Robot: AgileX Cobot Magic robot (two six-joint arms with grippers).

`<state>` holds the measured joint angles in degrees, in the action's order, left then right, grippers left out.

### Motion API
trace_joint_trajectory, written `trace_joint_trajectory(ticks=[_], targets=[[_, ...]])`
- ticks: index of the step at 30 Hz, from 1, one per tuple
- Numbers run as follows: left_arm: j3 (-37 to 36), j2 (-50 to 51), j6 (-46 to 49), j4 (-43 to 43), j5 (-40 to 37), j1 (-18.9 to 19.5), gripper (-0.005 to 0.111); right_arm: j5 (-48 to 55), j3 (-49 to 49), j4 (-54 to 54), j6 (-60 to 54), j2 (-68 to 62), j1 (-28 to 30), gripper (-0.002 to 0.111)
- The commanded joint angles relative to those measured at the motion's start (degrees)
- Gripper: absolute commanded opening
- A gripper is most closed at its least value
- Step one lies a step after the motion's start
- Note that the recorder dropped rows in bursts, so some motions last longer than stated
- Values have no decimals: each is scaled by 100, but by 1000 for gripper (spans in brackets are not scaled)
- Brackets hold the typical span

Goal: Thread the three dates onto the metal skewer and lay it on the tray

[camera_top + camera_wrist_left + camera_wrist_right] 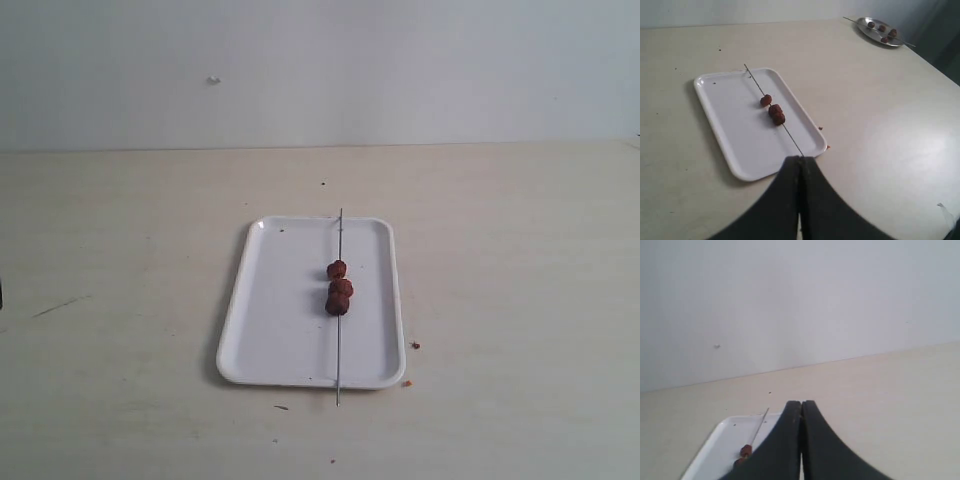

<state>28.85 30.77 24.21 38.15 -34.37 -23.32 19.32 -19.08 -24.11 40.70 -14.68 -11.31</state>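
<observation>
The white tray lies on the table's middle. The metal skewer rests lengthwise across its right half, with both ends sticking out past the rim. The three dates sit threaded close together on the rod near the tray's centre. The left wrist view shows the tray, skewer and dates beyond my left gripper, which is shut and empty. My right gripper is shut and empty too, with the tray and dates partly hidden behind it. Neither gripper shows in the exterior view.
A round metal plate holding several more dates and another skewer stands at a far corner of the table. Small brown crumbs lie beside the tray's right rim. The table's edge runs near that plate.
</observation>
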Motion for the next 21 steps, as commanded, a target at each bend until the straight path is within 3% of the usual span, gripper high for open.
trace_joint_trajectory(ticks=[1, 14, 18, 21], targets=[[-28, -28, -45, 38, 27, 11, 0, -594, 797, -164, -46, 366, 600, 0], [-28, -28, -45, 38, 27, 11, 0, -1017, 1692, -589, -352, 429, 709, 0], [-28, -28, -45, 38, 27, 11, 0, -1843, 1908, 1565, -2911, 429, 709, 0], [-28, -28, -45, 27, 27, 11, 0, -1804, 1908, 2260, -3162, 429, 709, 0]])
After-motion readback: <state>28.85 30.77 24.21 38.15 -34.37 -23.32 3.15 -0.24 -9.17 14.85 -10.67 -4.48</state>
